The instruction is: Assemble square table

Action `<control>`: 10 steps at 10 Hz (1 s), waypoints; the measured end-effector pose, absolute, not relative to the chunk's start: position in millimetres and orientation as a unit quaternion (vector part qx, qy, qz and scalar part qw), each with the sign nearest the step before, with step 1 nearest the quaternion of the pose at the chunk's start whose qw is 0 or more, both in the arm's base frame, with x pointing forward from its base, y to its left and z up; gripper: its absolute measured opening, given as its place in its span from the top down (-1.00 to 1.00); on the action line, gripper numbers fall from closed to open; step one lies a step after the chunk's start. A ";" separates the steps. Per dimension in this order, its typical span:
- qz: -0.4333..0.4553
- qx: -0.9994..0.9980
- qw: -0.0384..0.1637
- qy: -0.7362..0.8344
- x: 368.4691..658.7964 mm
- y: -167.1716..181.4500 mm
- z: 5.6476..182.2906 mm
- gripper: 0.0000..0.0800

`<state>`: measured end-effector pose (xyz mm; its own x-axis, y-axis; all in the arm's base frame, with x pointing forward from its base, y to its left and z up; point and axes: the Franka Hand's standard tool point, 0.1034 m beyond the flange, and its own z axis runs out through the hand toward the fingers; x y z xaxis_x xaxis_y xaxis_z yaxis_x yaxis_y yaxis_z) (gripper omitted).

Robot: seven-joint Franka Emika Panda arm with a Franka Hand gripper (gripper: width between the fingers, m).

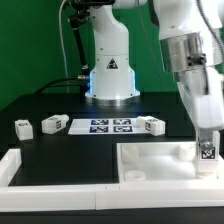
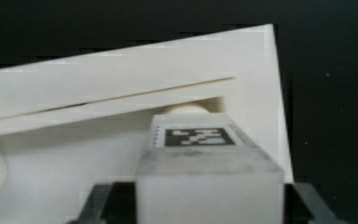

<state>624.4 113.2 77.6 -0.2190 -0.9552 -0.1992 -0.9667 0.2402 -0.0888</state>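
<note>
Nearest the exterior camera runs the long white L-shaped border rail [image 1: 40, 178], lying on the black table [image 1: 70, 150]. Just beside it, toward the exterior view's right, the large white square plastic slab [image 1: 160, 166] rests flat. My pincer [image 1: 207, 152] hangs over the slab's corner on the exterior view's right and is pinching one small white tagged leg [image 1: 207, 148]. Leg long axis: upright, tag facing the camera, lower end down at the slab's surface; contact cannot be confirmed from this view. Farther back, three loose white legs [image 1: 53, 124] and the marker board [image 1: 105, 125] lie well apart from the work. Wrist view: the held leg [image 2: 202, 150] fills the foreground between my dark fingers [image 2: 108, 205], its long axis running straight away from the pincer [image 2: 206, 205] toward the slab [image 2: 87, 110] corner. A rounded white feature, probably the corner socket [image 2: 194, 105], sits just beyond the leg's far end and roughly in line with it. Judgement: the coming move is letting go of the leg at that socket; any sideways offset looks slight.
</note>
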 end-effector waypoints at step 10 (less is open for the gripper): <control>-0.050 -0.944 0.064 0.319 623.8 123.1 77.3 -0.62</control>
<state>623.8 123.1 77.3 0.7912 -0.6092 0.0543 -0.5964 -0.7881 -0.1522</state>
